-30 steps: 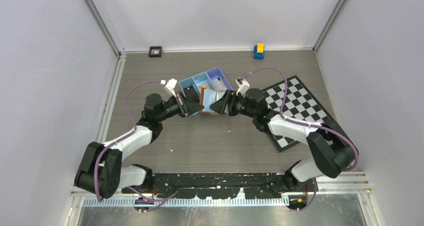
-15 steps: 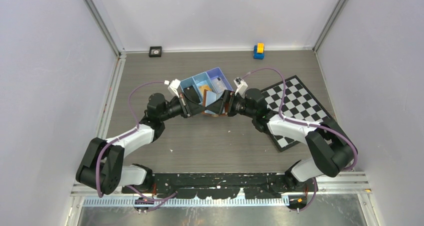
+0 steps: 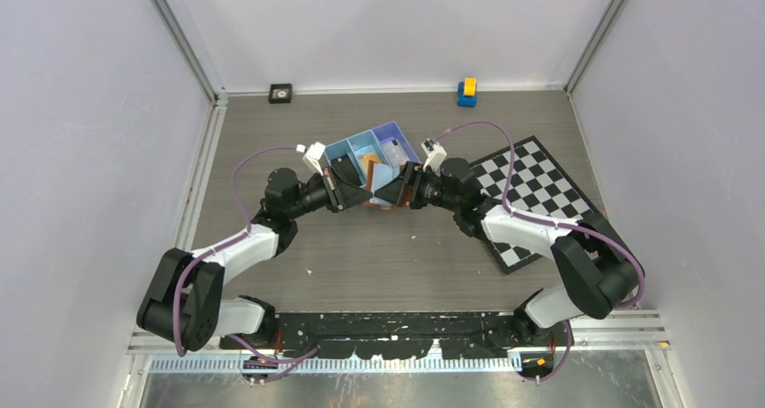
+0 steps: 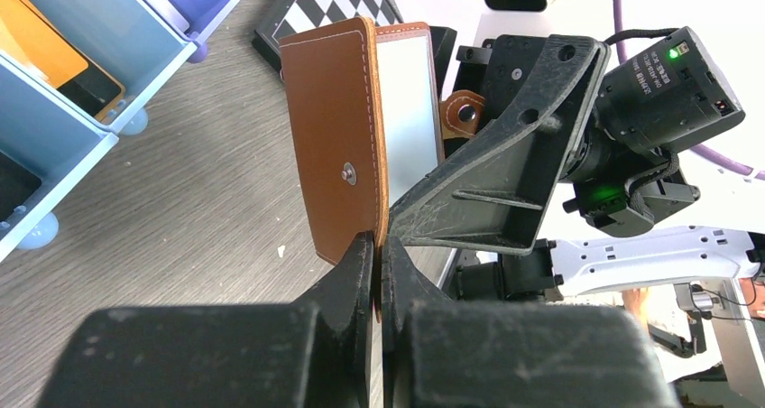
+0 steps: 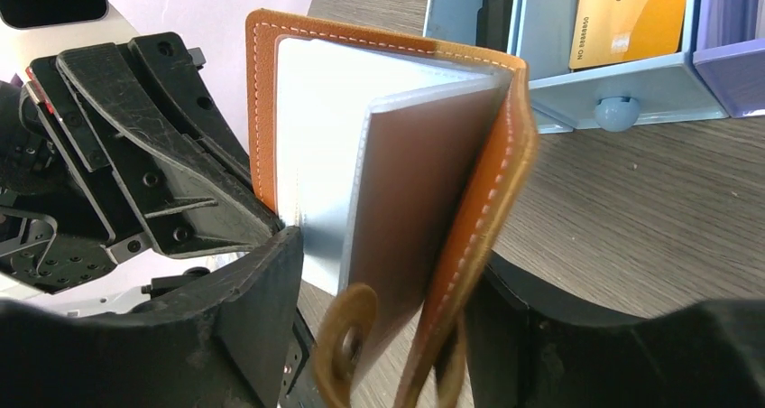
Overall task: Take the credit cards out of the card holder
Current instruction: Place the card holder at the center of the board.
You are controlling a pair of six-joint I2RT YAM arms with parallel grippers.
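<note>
The small brown leather-like card holder stands upright between both grippers. The left gripper is clenched on the lower edge of its cover. The right gripper stands wide around its leaves; I cannot tell if it grips.

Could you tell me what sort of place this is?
Probably a robotics lab test cell: plain walls on metal posts enclose a table, two arms are bolted at its near edge, and props like a chequered board and blue tray lie there.

A high camera looks down on the tabletop, while both wrist cameras face each other, close on the holder.
</note>
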